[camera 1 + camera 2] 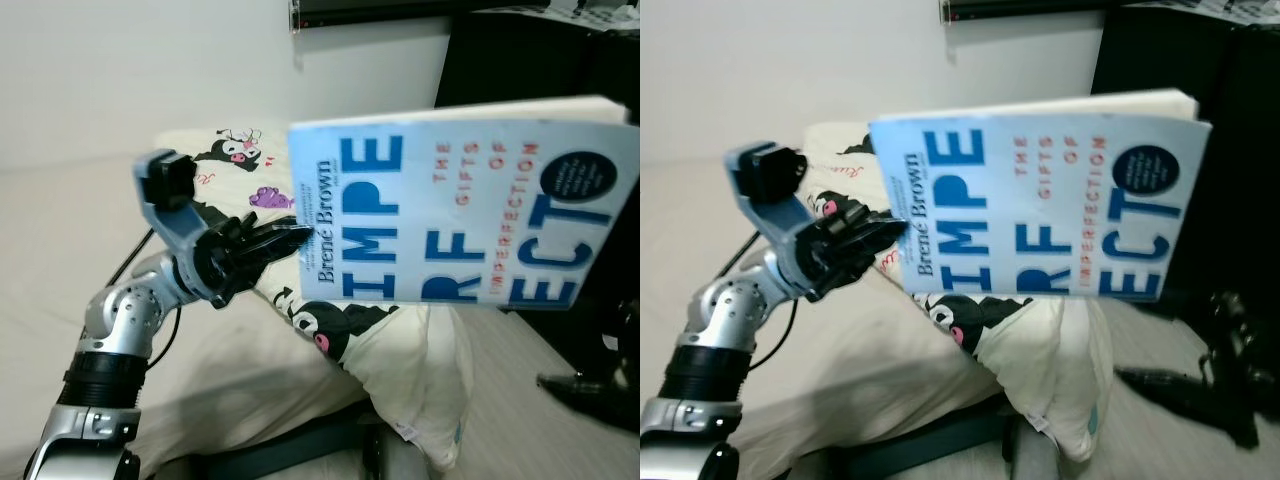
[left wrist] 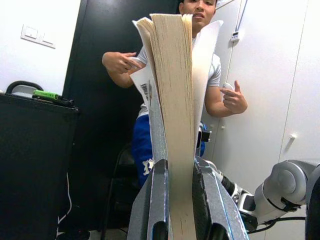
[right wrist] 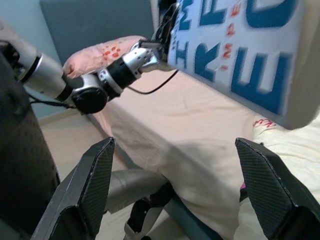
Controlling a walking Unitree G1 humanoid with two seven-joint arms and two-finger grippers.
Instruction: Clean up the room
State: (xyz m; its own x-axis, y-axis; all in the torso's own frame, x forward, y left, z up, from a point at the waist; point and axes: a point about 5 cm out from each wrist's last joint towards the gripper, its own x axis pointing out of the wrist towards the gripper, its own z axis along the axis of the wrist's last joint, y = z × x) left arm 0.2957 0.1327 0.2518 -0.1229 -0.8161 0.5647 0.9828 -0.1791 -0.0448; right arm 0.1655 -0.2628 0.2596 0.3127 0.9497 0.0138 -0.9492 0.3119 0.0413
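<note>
We hold a light-blue paperback book [image 1: 470,210] with bold blue and red lettering up in the air with our left gripper [image 1: 285,238], its two black fingers [image 1: 262,240] clenched on the top edge of the cover, near the author's name. The book hangs sideways in front of us, above the bed, its cover facing our head camera and its cream page block along the upper edge. In the left wrist view, the book's page edges [image 2: 173,100] rise straight up from between the clamped fingers [image 2: 160,200], fanning slightly at the far end.

Below the book lies a cream pillow [image 1: 400,370] printed with black-and-pink cartoon characters, resting on a bed with a pale beige sheet [image 1: 60,260]. The pillow droops over the bed's edge. Behind the bed stands a white wall [image 1: 120,70], and a dark cabinet [image 1: 600,70] sits to the right.

Our right gripper [image 3: 185,190] hangs low on the right, beside the bed, and its two black fingers [image 3: 90,190] are spread wide apart with nothing between them; the book and the silver left arm [image 3: 85,85] are above it.

In the left wrist view, a person in a white shirt and blue shorts [image 2: 145,135] sits beyond the book, both hands raised. A black case [image 2: 35,150] with a green item on top stands beside the person.
</note>
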